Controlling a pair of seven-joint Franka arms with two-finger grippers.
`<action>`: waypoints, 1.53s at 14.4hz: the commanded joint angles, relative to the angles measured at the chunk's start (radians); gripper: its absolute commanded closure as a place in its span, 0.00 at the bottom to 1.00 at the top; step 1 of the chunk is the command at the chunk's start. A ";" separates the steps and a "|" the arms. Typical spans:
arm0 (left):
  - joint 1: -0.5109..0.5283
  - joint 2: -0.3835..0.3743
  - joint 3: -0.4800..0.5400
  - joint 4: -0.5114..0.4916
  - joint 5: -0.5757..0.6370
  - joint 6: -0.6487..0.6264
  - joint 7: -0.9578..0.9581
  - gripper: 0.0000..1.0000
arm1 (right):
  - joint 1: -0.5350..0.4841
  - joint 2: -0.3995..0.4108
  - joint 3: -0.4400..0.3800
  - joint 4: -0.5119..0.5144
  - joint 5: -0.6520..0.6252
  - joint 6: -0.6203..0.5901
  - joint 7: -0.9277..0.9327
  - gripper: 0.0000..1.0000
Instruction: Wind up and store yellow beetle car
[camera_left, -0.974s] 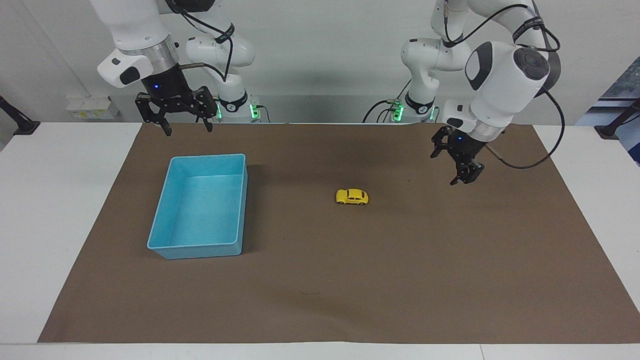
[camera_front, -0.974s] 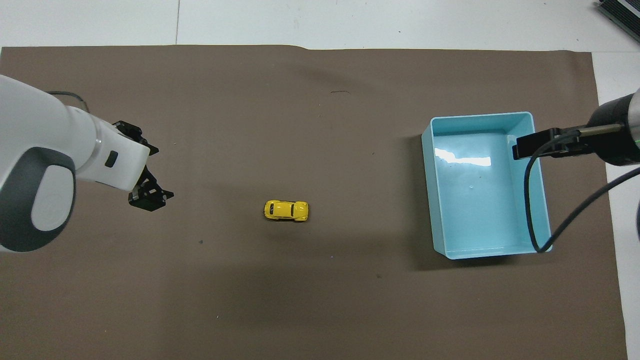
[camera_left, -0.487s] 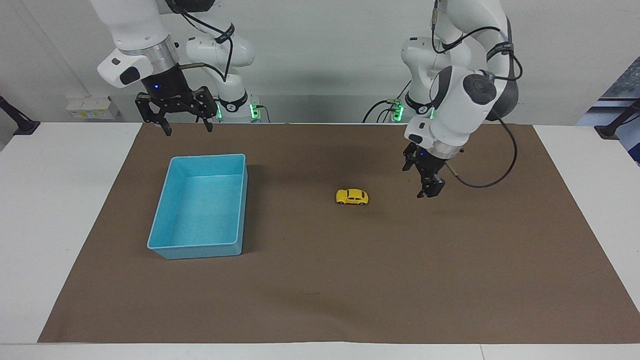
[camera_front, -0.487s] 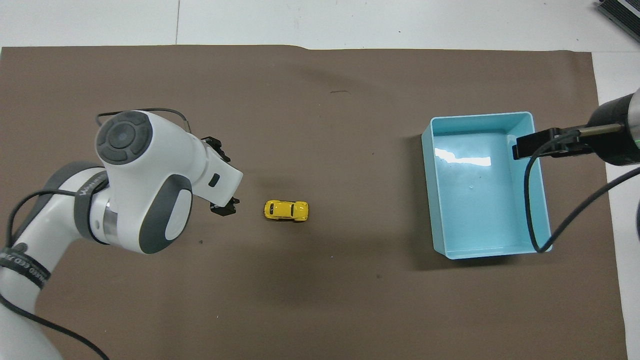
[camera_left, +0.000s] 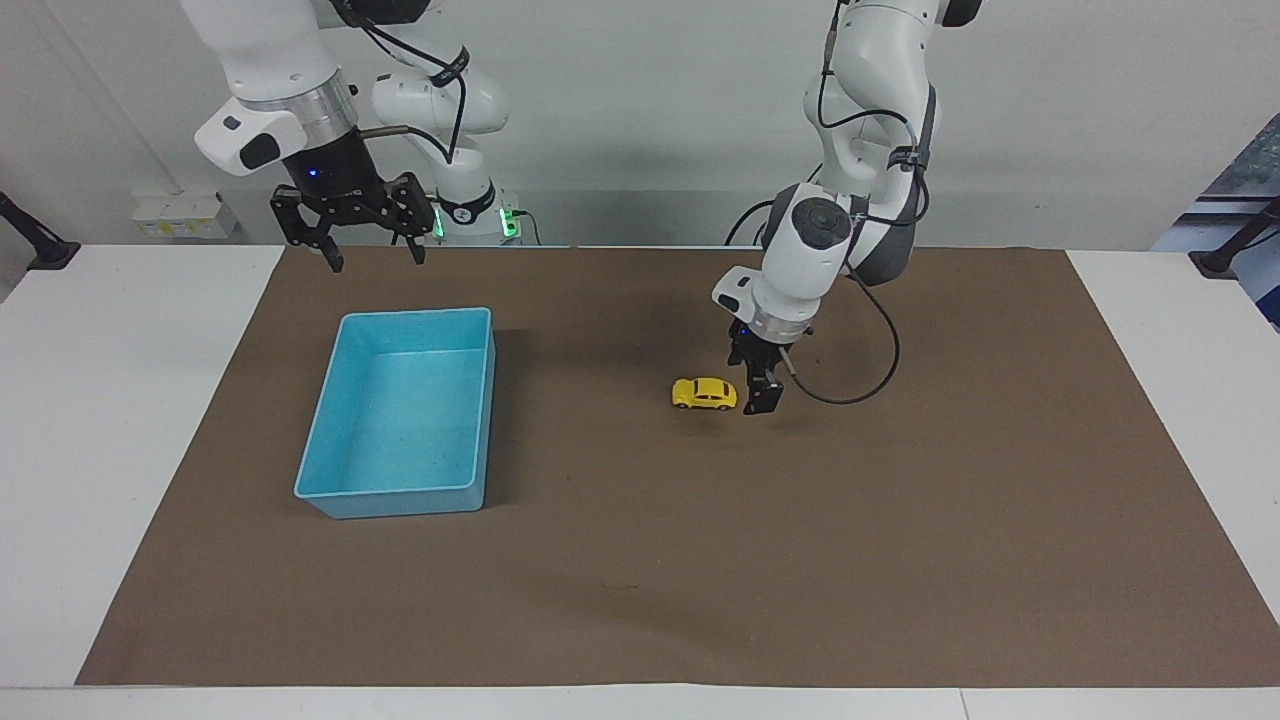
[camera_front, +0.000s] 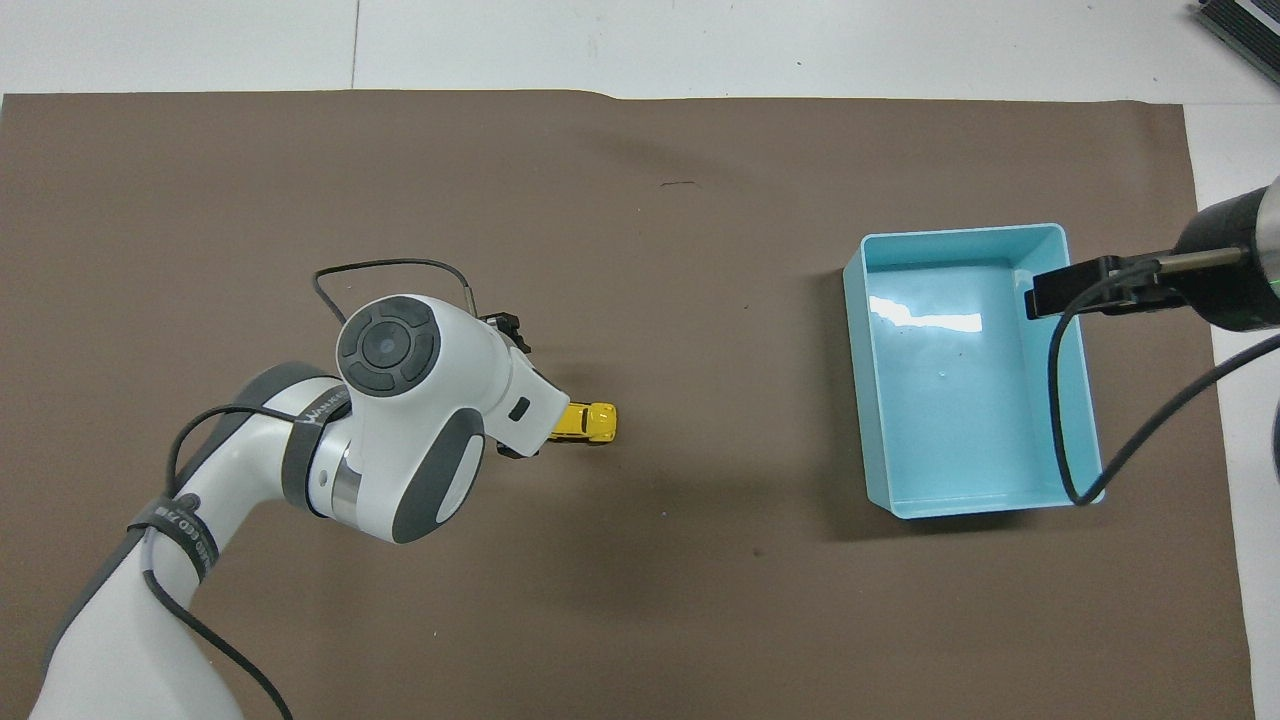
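Observation:
The yellow beetle car (camera_left: 704, 394) stands on its wheels on the brown mat (camera_left: 900, 520) near the middle of the table. In the overhead view my left wrist covers one end of the car (camera_front: 590, 421). My left gripper (camera_left: 762, 398) is low over the mat, right beside the car's end toward the left arm's end of the table, open with nothing between its fingers. A narrow gap seems to separate it from the car. My right gripper (camera_left: 367, 255) waits open and empty in the air, over the mat's edge by the light blue bin (camera_left: 415, 315).
The light blue bin (camera_front: 960, 232) is empty and sits on the mat toward the right arm's end of the table. White tabletop (camera_left: 120, 400) borders the mat. A black cable from the right arm hangs over the bin in the overhead view.
My left arm has swung from the left arm's end of the table toward the middle and come down, bringing its gripper beside the car. The car, bin and right arm have not moved.

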 joint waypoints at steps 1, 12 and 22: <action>-0.040 -0.001 0.023 -0.045 -0.010 0.072 -0.008 0.00 | -0.010 -0.015 0.001 -0.006 0.024 -0.008 0.012 0.00; -0.112 0.060 0.026 -0.048 0.073 0.106 -0.095 0.16 | -0.010 -0.015 0.001 -0.006 0.024 -0.008 0.012 0.00; -0.114 0.059 0.022 -0.047 0.145 0.109 -0.120 1.00 | -0.010 -0.015 0.001 -0.006 0.024 -0.008 0.012 0.00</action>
